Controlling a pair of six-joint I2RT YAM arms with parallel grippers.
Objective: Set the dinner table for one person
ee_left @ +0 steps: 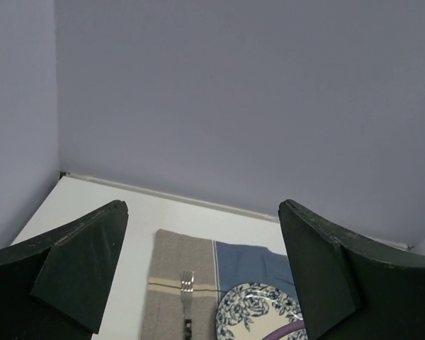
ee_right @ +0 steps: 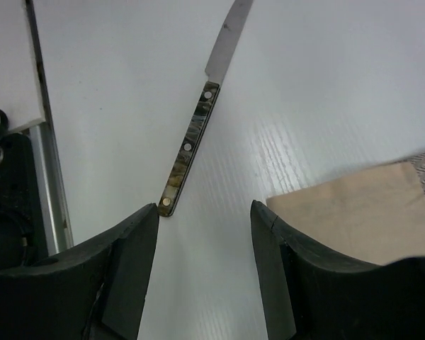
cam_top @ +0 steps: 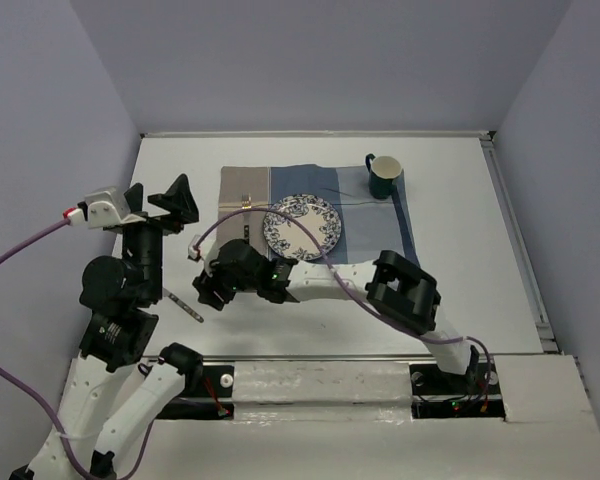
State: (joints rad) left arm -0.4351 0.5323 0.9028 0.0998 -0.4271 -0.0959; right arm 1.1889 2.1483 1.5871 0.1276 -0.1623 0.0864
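The matte white table is carrying a tan-and-blue cloth placemat, on which a round blue-floral plate, a dark green mug and a steel fork are resting. A slim knife with a mottled handle and 3 rivets is lying on bare tabletop left of the placemat, just ahead of the right gripper, whose 2 dark wedge-shaped fingers are standing apart around nothing. The left gripper is hanging above the table's left side, jaws spread wide and empty.
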